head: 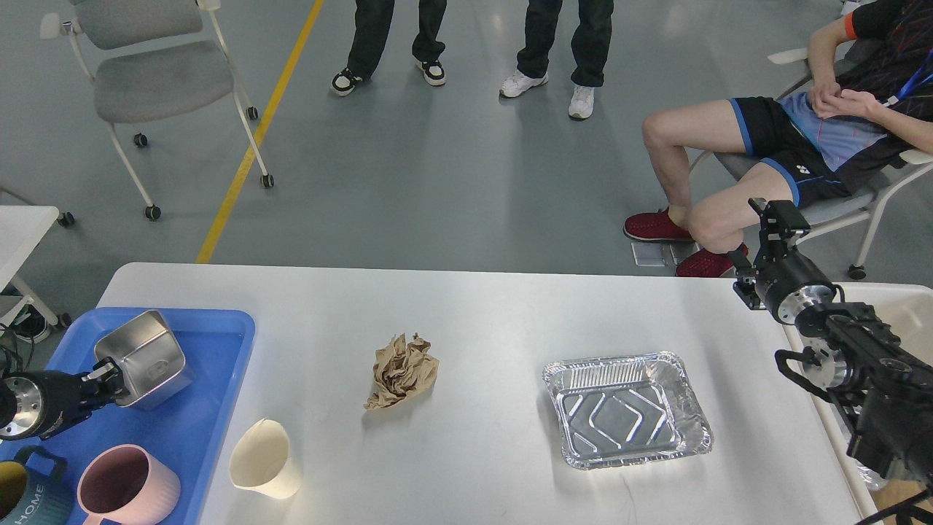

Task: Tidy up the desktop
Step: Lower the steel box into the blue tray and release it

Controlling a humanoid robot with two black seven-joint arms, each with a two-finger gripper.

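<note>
White desktop (496, 321) right of left gripper (109, 373), jaws clamped on steel container (146, 357)

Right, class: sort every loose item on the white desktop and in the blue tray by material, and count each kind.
Metal: 2, square steel container, foil tray
Paper: 2, crumpled brown paper ball, tipped cream paper cup
Mugs: 2, ribbed pink mug, dark teal mug
Total: 6

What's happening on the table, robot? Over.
Left gripper at steel box in blue tray. Right gripper raised, idle. Desktop: paper wad, cup, foil pan.
</note>
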